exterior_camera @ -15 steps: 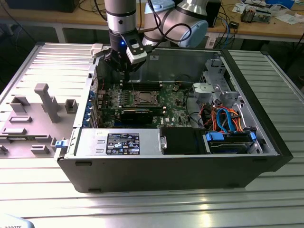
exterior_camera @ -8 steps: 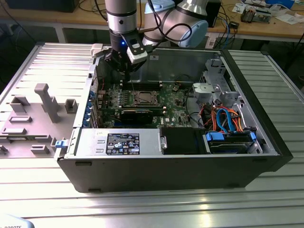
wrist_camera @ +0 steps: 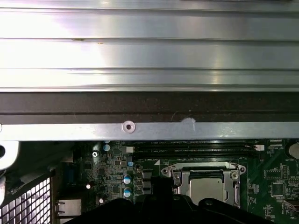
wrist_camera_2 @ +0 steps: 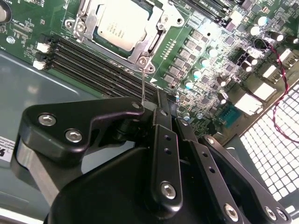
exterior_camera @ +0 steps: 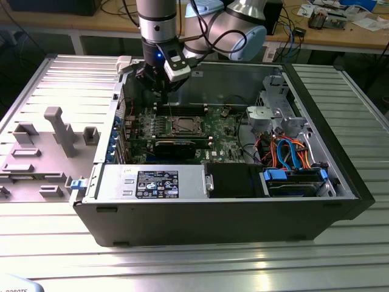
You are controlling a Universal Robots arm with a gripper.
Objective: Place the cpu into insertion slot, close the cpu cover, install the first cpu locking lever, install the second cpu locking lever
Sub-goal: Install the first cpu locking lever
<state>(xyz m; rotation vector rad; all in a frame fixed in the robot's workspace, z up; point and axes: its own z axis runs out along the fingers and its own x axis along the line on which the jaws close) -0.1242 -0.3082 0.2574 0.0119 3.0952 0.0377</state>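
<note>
The cpu (wrist_camera_2: 122, 25) lies flat in the insertion slot (exterior_camera: 185, 126) on the green motherboard, its silver top showing. The cpu cover (wrist_camera_2: 154, 42) is down over it as a silvery frame around the chip. A thin wire locking lever (wrist_camera_2: 142, 84) stands up from the socket's corner and ends right beside my gripper's (wrist_camera_2: 160, 99) tip. The black fingers (wrist_camera_2: 163, 135) look pressed together; whether they pinch the lever I cannot tell. In the exterior view my gripper (exterior_camera: 159, 92) hangs over the board's rear, towards that view's left of the socket. The first wrist view shows the chip (wrist_camera: 205, 189).
The open computer case (exterior_camera: 340, 182) lies on a ribbed metal table. Memory slots (wrist_camera_2: 93, 60) run beside the socket. A black card (exterior_camera: 176, 148) and a power supply (exterior_camera: 152, 181) sit in front. Drive bays with orange and blue cables (exterior_camera: 285, 152) fill the exterior view's right. The case wall (wrist_camera: 149, 130) is close by.
</note>
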